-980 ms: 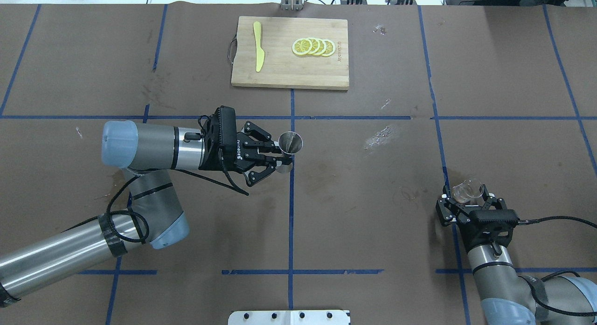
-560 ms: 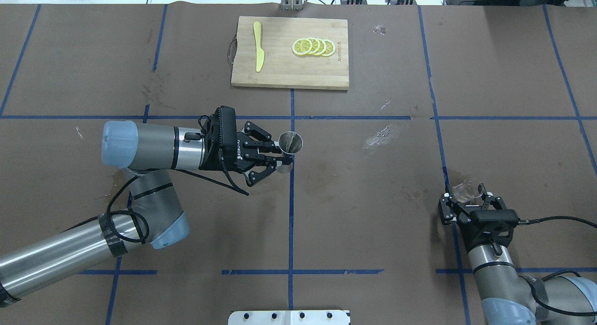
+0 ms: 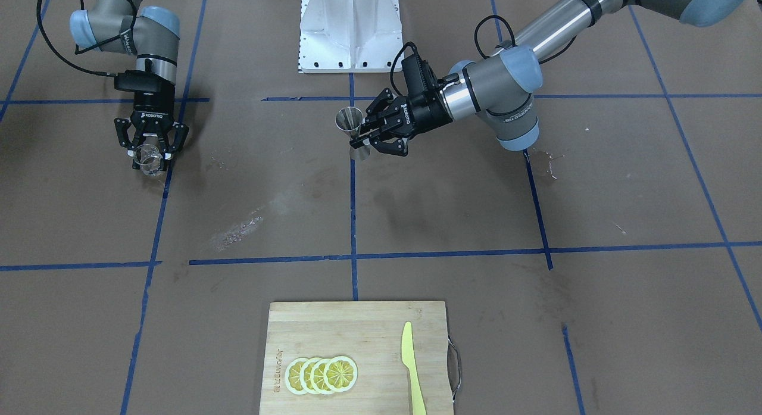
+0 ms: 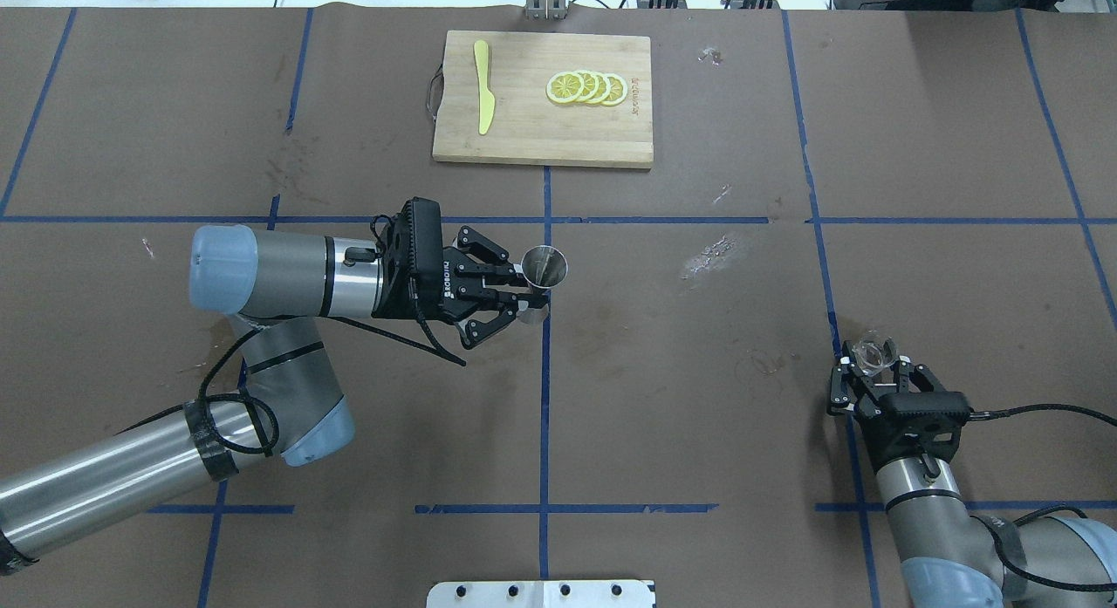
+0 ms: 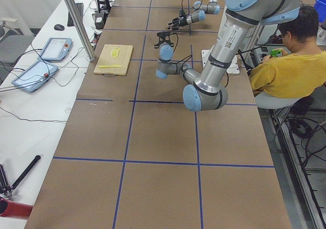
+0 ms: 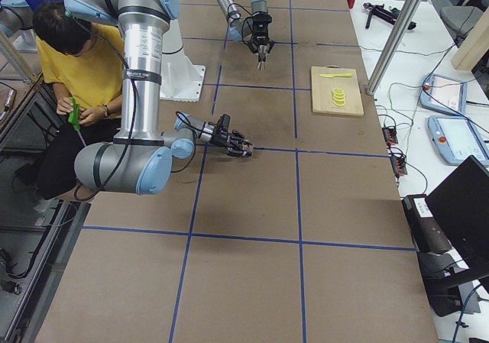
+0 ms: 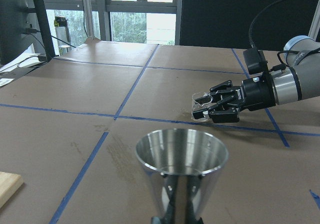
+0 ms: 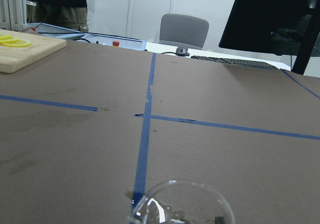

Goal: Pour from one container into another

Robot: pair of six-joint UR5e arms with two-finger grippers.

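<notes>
Overhead exterior view: the left gripper is clamped on the narrow waist of the steel jigger. It holds the jigger upright, mouth up, above the table on the robot's side of the cutting board and roughly in line with the board's middle. Far from the board, toward the robot's right and closer to its base, the right gripper has its jaws closed around the glass cup low over the table. The left wrist view shows the cup standing upright. Whether its base touches the surface, or whether it holds any liquid, cannot be told.

Cup and jigger are well apart, so the risk lies in the carry and the tip. The cup could slop out any contents on the way across. Smooth glass could slide in the pads if the wrist rolls quickly. The jigger's mouth is a small target, so a stream started high or off-centre would probably miss and land on the table. A knock from the cup's rim could swivel the jigger about its pinched waist. The lemon slices and yellow knife on the board lie clear of that path.
</notes>
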